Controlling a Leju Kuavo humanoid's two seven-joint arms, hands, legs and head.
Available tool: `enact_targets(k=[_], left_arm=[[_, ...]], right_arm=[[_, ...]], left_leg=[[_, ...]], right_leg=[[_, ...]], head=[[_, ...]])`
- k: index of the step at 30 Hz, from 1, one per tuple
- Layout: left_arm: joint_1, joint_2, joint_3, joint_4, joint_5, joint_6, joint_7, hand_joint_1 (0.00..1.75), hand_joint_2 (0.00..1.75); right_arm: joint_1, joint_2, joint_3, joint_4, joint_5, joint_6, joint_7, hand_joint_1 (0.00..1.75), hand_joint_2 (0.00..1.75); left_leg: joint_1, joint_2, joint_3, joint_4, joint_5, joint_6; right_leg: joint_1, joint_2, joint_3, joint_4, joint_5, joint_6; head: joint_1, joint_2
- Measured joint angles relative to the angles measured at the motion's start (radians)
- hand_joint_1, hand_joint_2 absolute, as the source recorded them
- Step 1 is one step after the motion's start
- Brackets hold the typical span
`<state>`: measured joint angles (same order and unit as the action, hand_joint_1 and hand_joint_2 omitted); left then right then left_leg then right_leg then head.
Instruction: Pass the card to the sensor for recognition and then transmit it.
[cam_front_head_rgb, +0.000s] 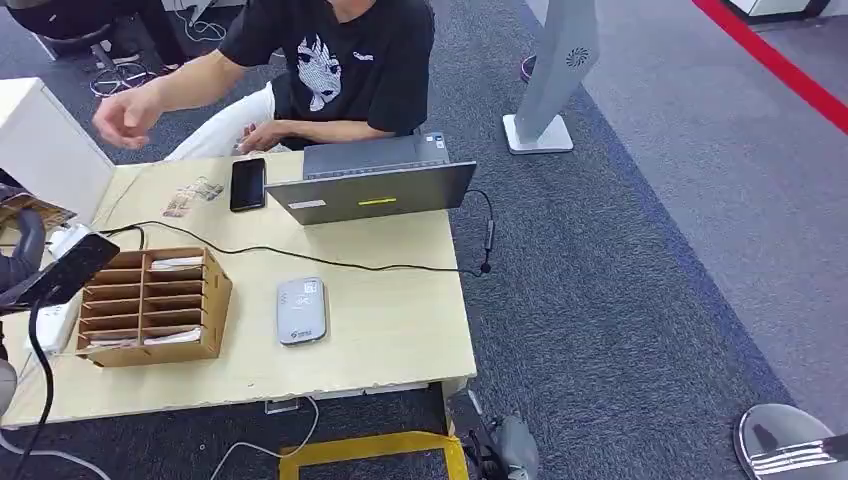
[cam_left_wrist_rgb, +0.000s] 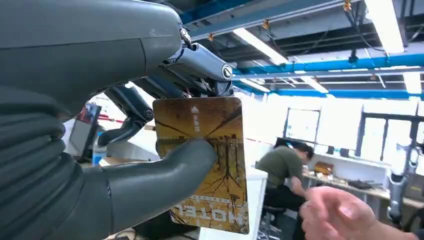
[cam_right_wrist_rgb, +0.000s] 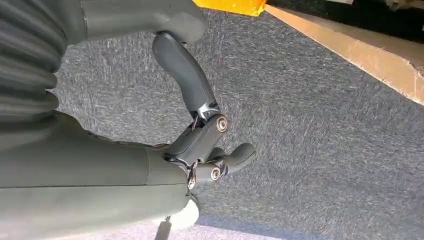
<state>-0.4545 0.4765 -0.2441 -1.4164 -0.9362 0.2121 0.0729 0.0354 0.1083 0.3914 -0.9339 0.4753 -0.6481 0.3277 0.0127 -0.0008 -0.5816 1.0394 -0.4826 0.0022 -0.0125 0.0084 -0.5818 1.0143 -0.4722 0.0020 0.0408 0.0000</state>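
Your left hand pinches the card: the thumb presses on its printed face and the dark fingers close behind its upper edge. From the head view, that card shows as a thin brownish piece at the far left edge, farther back than the rack. You will see the word HOTEL on it, reading upside down in the left wrist view.

Your right hand hangs over grey carpet with nothing in it; its fingers are curled in and the thumb stands apart.

On the table, the sensor lies flat just right of the rack, apart from it. Beyond the rack a black cable crosses the table. Farther back from the rack lie a phone and an open laptop, side by side. Behind them a person in a black shirt sits, one hand raised above the table's far left corner, well beyond the rack.
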Motion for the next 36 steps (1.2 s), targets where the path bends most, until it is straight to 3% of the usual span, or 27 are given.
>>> enact_targets(k=[13, 16, 21, 32, 33, 34, 36], left_arm=[[-0.046, 0.004, 0.072, 0.074, -0.057, 0.010, 0.040, 1.75, 1.75], [-0.057, 0.000, 0.076, 0.104, -0.055, 0.029, 0.022, 1.75, 1.75], [-0.059, -0.020, 0.076, 0.119, -0.068, 0.055, 0.005, 1.75, 1.75], [-0.058, -0.083, 0.074, 0.092, -0.109, 0.073, -0.006, 1.75, 1.75], [-0.058, -0.090, 0.073, 0.090, -0.114, 0.082, -0.015, 1.26, 1.75], [-0.058, -0.098, 0.072, 0.088, -0.115, 0.088, -0.020, 0.00, 1.75], [-0.055, -0.114, 0.066, 0.071, -0.109, 0.095, -0.027, 0.00, 1.75]], right_arm=[[-0.006, -0.001, -0.005, 0.006, -0.012, -0.018, -0.027, 0.00, 1.75], [-0.006, -0.001, -0.005, 0.010, -0.021, -0.023, -0.048, 0.00, 1.75], [-0.009, -0.002, -0.005, 0.025, -0.028, -0.032, -0.066, 0.00, 1.75], [-0.011, -0.004, -0.005, 0.024, -0.013, -0.032, -0.034, 0.00, 1.75], [-0.011, -0.005, -0.005, 0.025, -0.013, -0.032, -0.039, 0.00, 1.75], [-0.011, -0.006, -0.005, 0.025, -0.015, -0.032, -0.041, 0.00, 1.75], [-0.012, -0.006, -0.005, 0.025, -0.016, -0.032, -0.046, 0.00, 1.75]], left_leg=[[0.000, 0.000, 0.000, 0.000, 0.000, 0.000], [0.000, 0.000, 0.000, 0.000, 0.000, 0.000], [0.000, 0.000, 0.000, 0.000, 0.000, 0.000], [0.000, 0.001, 0.000, 0.000, 0.000, 0.000], [0.000, 0.001, 0.000, 0.000, 0.000, 0.000], [0.000, 0.001, 0.000, 0.000, 0.000, 0.000], [0.000, 0.001, 0.000, 0.000, 0.000, 0.000]], right_leg=[[0.000, 0.000, 0.000, 0.000, 0.000, 0.000], [0.000, 0.000, 0.000, 0.000, 0.000, 0.000], [0.000, 0.000, 0.000, 0.000, 0.000, 0.000], [0.000, 0.001, 0.000, 0.000, 0.000, 0.000], [0.000, 0.001, -0.001, 0.000, 0.000, 0.000], [0.000, 0.001, -0.001, 0.000, 0.000, 0.000], [0.000, 0.001, -0.001, 0.000, 0.000, 0.000]], head=[[0.000, 0.000], [0.000, 0.000], [0.000, 0.000], [0.000, 0.000], [0.000, 0.000], [0.000, 0.000], [0.000, 0.000]])
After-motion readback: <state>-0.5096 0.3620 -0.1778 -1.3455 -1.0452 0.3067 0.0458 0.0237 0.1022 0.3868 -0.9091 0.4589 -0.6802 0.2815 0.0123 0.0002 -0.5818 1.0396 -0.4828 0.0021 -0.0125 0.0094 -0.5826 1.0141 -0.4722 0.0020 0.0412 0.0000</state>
